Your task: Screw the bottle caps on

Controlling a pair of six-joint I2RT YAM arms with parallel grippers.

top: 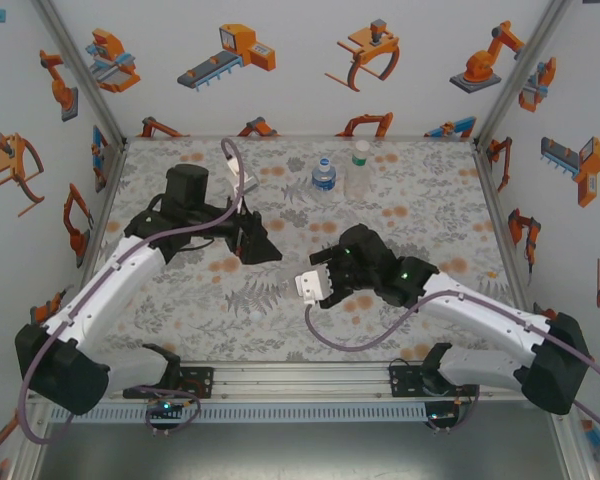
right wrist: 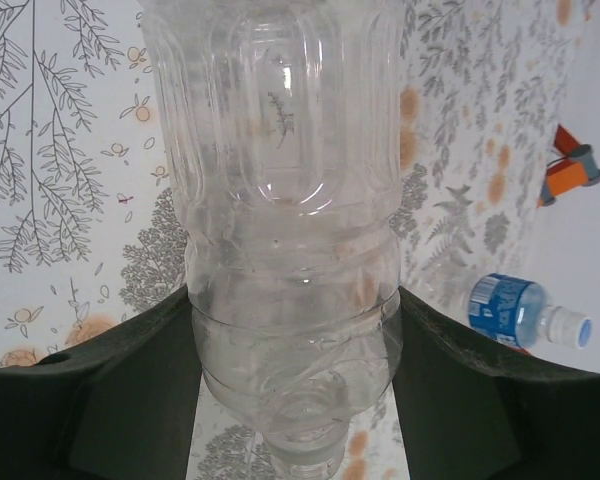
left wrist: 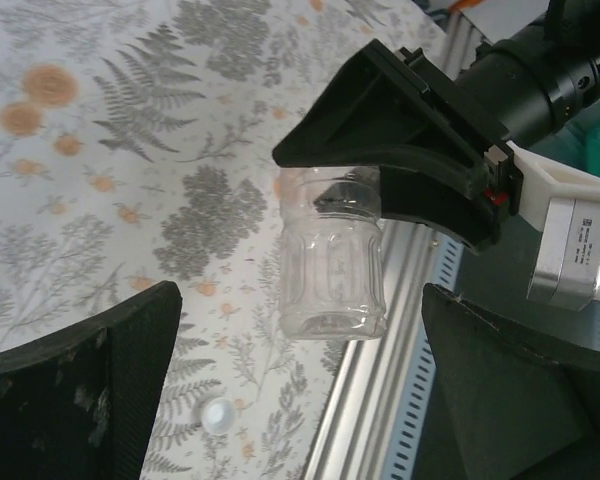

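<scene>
Right gripper [right wrist: 295, 345]: clamped on the clear unlabelled bottle [right wrist: 285, 200], with one dark finger [right wrist: 120, 400] pressed to each side just below the shoulder, near the neck.
Held bottle, markings: bare ribbed plastic, see-through, open at the mouth.
Left gripper [top: 259, 240]: jaws spread wide, holding nothing, pointed toward the right gripper and near it.
Loose cap [left wrist: 218, 413]: small, round and white, lying flat on the floral mat [left wrist: 100, 150] close to the front rail [left wrist: 380, 330], apart from both grippers.
Blue-label bottle [top: 324, 176]: at the far side of the mat, well apart from the grippers. The right wrist view shows a white cap on its neck. The print on the label is too small to read.
Pale bottle [top: 358, 172]: just beside the blue-label bottle, on its right. Its label writing is not legible.
Camera housing [left wrist: 578, 240]: grey box on the right wrist with a sticker of fine print that is unreadable.
Walls [top: 280, 80]: white, printed with orange machine drawings.
</scene>
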